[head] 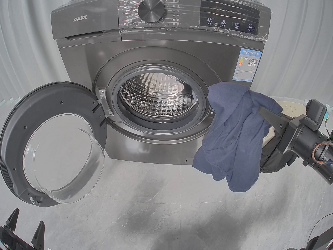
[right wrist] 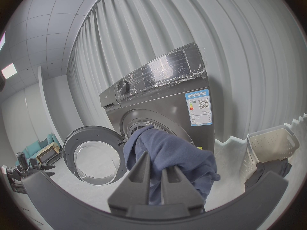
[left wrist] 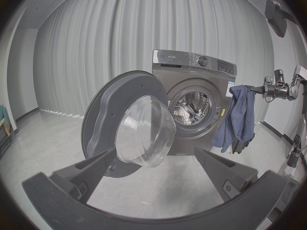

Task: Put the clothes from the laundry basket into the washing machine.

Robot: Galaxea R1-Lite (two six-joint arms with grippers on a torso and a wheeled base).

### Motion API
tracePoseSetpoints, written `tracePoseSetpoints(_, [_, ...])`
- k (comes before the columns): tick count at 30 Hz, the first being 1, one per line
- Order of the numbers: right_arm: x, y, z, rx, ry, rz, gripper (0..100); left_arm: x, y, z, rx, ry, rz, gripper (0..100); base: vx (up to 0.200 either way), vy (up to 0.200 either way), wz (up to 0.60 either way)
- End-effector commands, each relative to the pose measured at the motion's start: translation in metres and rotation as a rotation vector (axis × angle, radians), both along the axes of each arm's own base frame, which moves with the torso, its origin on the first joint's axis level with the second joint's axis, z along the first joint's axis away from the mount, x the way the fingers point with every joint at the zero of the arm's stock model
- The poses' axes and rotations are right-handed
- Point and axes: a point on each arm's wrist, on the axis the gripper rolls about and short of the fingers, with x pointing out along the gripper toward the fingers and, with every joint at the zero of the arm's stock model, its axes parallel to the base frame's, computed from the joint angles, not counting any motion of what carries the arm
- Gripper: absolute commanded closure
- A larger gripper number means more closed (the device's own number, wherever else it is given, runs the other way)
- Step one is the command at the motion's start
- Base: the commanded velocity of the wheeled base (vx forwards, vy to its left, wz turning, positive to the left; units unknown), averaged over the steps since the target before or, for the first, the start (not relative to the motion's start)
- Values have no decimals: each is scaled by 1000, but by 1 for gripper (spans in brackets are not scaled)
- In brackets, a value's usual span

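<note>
You are holding a navy garment (head: 236, 136) clamped in the right claw (right wrist: 155, 168), just right of the drum (head: 158, 94), which is looking empty; left claw (head: 24, 223) is sitting apart, dark garment (right wrist: 271, 170) is waiting at the laundry basket (right wrist: 271, 144).

One washing machine (head: 83, 59), with one door (head: 52, 98) and one dial (head: 151, 10). One laundry basket (right wrist: 271, 144). Two garments: one navy garment (head: 236, 136), one black garment (right wrist: 271, 168).
</note>
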Motion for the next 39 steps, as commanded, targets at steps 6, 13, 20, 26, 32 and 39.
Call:
tracePoseSetpoints(6, [0,0,-2,-4,6,0,100,0,0,-4,0,-4,0,0,0,0,0])
tracePoseSetpoints(13, [-2,5,-3,-4,11,35,100,0,0,-4,1,-6,2,0,0,0,0])
tracePoseSetpoints(20, [-7,20,-4,37,51,111,100,0,0,-5,46,-4,3,0,0,0,0])
tracePoseSetpoints(26, [-7,45,-14,41,105,188,100,0,0,-4,55,-4,-2,0,0,0,0])
tracePoseSetpoints(32, [3,63,-19,57,117,210,100,0,0,-4,59,-4,-5,0,0,0,0])
tracePoseSetpoints(39, [11,81,-15,90,108,222,100,-17,-4,49,55,-197,-151,0,0,0,0])
